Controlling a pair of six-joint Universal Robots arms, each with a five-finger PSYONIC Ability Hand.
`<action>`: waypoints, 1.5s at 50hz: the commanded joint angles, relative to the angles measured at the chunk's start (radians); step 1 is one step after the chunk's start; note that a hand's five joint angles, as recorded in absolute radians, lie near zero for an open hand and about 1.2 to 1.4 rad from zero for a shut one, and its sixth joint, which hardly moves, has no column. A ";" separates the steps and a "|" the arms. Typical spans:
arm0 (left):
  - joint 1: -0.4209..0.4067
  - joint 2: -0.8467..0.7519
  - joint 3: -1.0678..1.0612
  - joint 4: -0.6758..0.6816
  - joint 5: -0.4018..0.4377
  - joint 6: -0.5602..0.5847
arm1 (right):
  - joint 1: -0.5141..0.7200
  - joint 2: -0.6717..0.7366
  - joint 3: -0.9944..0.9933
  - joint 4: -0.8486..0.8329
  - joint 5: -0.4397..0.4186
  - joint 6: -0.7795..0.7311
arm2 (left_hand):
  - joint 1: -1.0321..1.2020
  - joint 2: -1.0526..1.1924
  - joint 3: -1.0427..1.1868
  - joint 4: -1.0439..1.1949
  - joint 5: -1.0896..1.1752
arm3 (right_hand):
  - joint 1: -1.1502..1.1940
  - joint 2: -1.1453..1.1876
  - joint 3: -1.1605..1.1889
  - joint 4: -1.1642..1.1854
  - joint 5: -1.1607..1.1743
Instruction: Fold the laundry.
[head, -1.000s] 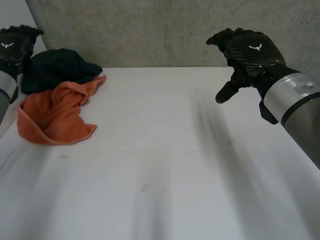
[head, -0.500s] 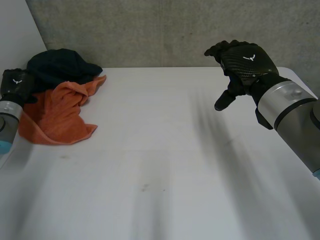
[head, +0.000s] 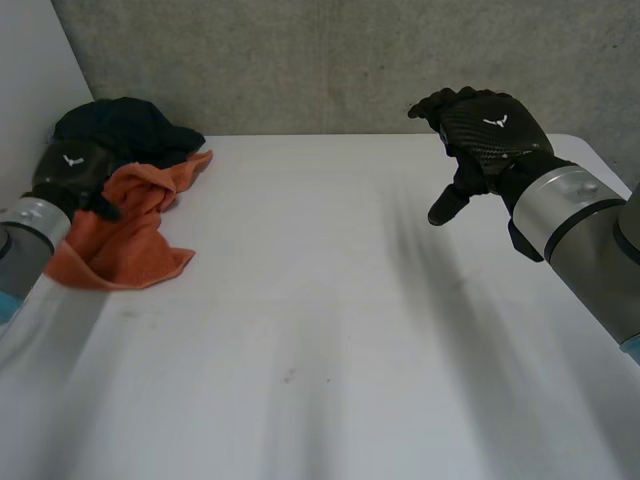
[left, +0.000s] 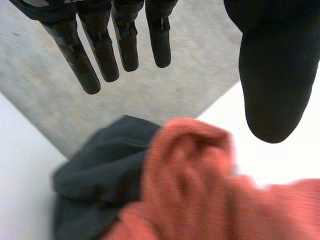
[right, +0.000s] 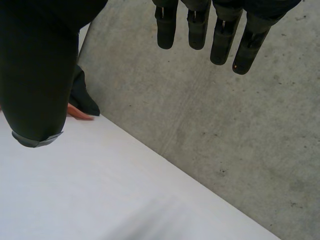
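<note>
Since a second ago the left hand (head: 72, 170) has swung in from the bench's edge and now hangs over the orange cloth (head: 125, 240), which lies crumpled at the far left corner of the bench (head: 320, 330), a dark cloth (head: 125, 128) bunched behind and touching it. Its fingers (left: 100, 55) are straight, spread from the thumb, grasping nothing, likely poised to take the nearer orange cloth first. The right hand (head: 485, 125) has barely shifted; relaxed and empty, it hovers well apart from the laundry, probably waiting until a cloth is drawn to the middle
</note>
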 joint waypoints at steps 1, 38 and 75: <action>0.015 0.070 -0.069 -0.304 0.085 0.095 | -0.019 -0.001 -0.001 0.000 0.000 -0.005 | 0.170 0.175 0.173 0.180 0.183 | -0.021 -0.043 -0.039 -0.059 -0.054; 0.133 -0.169 0.017 -0.145 -0.045 0.590 | -0.017 0.025 0.008 -0.002 0.000 -0.015 | 0.317 0.322 0.320 0.327 0.330 | -0.021 -0.043 -0.039 -0.059 -0.054; -0.570 0.360 -0.063 -0.175 -0.151 -0.220 | -0.192 0.009 -0.172 0.132 0.011 -0.017 | 1.004 1.009 1.007 1.013 1.016 | -0.021 -0.043 -0.039 -0.059 -0.054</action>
